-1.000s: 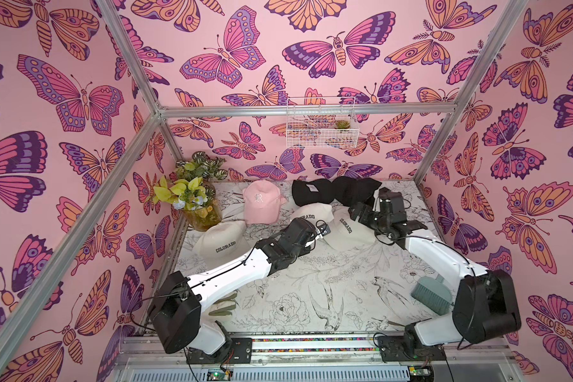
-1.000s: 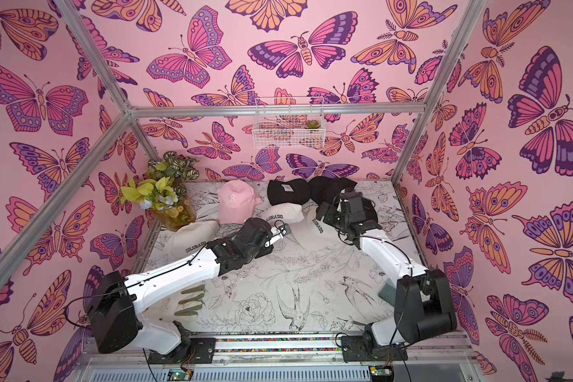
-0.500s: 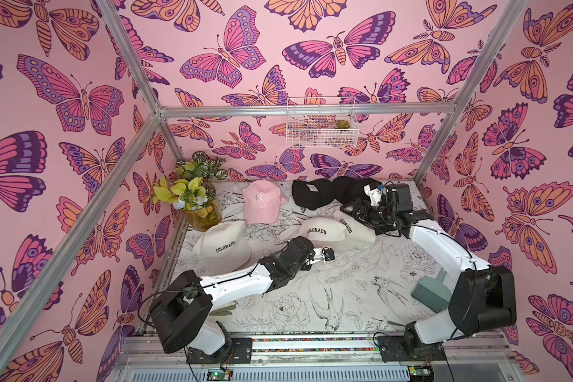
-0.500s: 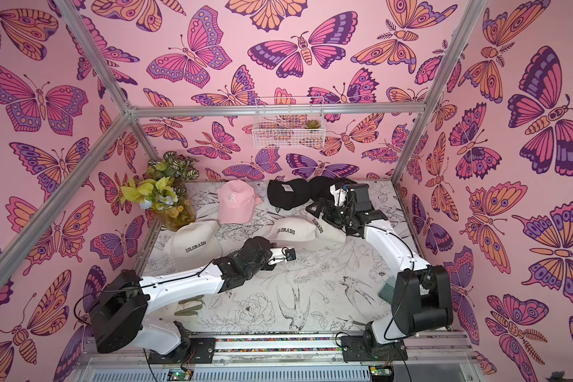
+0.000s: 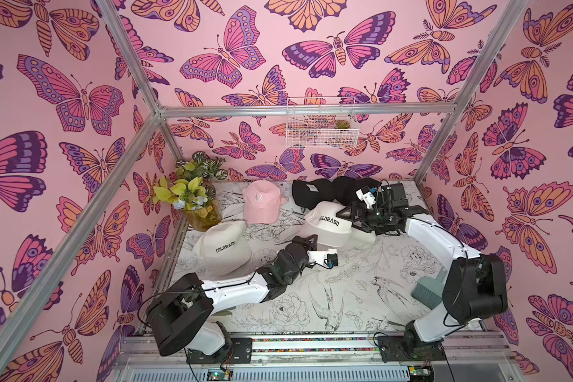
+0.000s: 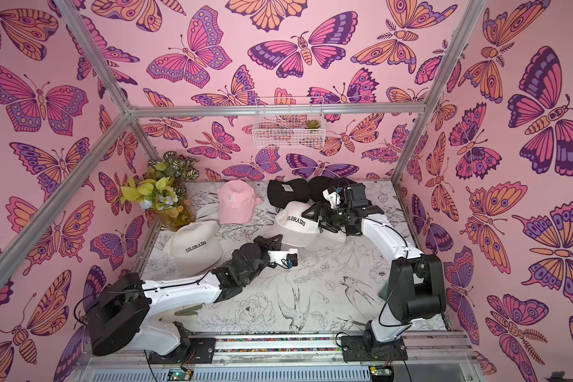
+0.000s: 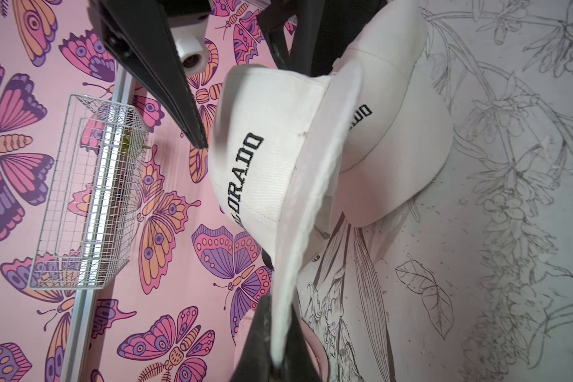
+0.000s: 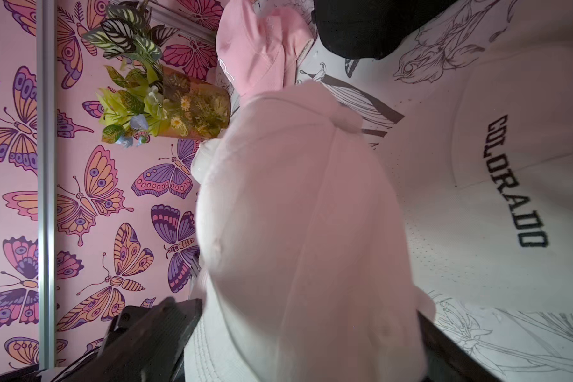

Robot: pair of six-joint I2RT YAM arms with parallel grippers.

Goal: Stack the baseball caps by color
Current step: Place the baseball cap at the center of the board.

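One broad table (image 5: 344,297), printed with inked flowers and birds, is taking up the whole booth floor, and the vase (image 5: 205,215) of yellow-green leaves is standing in its back corner. Two arms are stretching across the table: the left arm (image 5: 232,291) is lying low and passing in front of the vase, while the right arm (image 5: 437,238) is bending in from the side opposite the vase.

Three cream caps are showing. The lone cream cap (image 5: 222,248) is sitting just beside the vase, lettering up. The held cream cap (image 5: 328,221) is lying well away from the vase, past mid-table. It is overlapping the lower cream cap (image 5: 361,236), which is peeking out on the side farther from the vase. A pink cap (image 5: 262,201) is resting near the vase along the back wall, and the black caps (image 5: 311,193) are bunching beyond it, farther again from the vase.

The left claw (image 7: 280,317) is pinching tight on the held cream cap's brim. The right claw (image 5: 352,220) is gaping wide, its fingers straddling the back of that cap's crown; whether they are pressing the cloth I cannot tell.
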